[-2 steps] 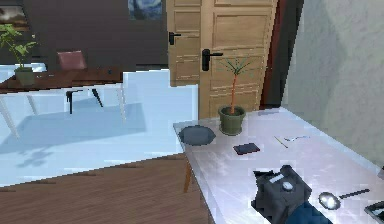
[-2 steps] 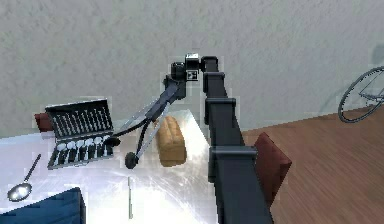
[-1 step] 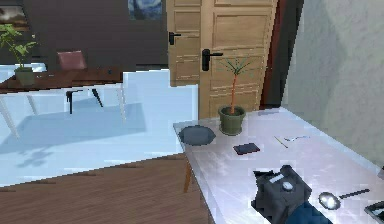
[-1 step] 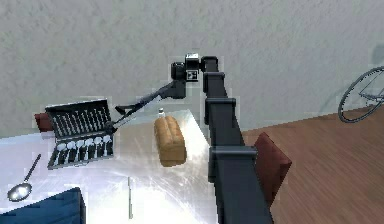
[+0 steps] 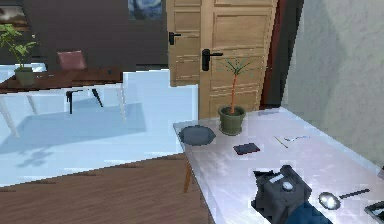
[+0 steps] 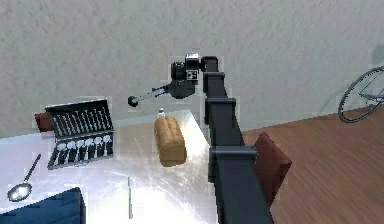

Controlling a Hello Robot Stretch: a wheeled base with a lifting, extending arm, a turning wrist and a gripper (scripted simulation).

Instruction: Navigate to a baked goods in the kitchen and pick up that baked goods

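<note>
Risks first. The claw (image 6: 146, 96) hangs up near the loaf of bread (image 6: 170, 141), but whether it's over it or just beside it can't be told from the arm side view. If it's off-line when it drops, the fingers prob. land on the crust and shove the loaf along the counter (image 6: 190, 195) instead of straddling it. A small upright shaker-like thing (image 6: 160, 113) stands just at the loaf's far end, so any sweep there could tip it. The open cutlery case (image 6: 80, 131) sits toward the counter's other end, well clear of the loaf, so low risk. The loaf looks broad and soft: a grip along its length would likely slip, and a hard grip would dent it. The arm (image 6: 228, 150) runs close by a red chair (image 6: 271, 165), so turning the base now could bump it.

Claw: can't tell how wide the fingers stand. Nothing hangs at its far end, w/ only bare wall behind, so it holds nothing.

The loaf lies flat on the counter, nearer the wall-side edge, just beside the arm.
</note>
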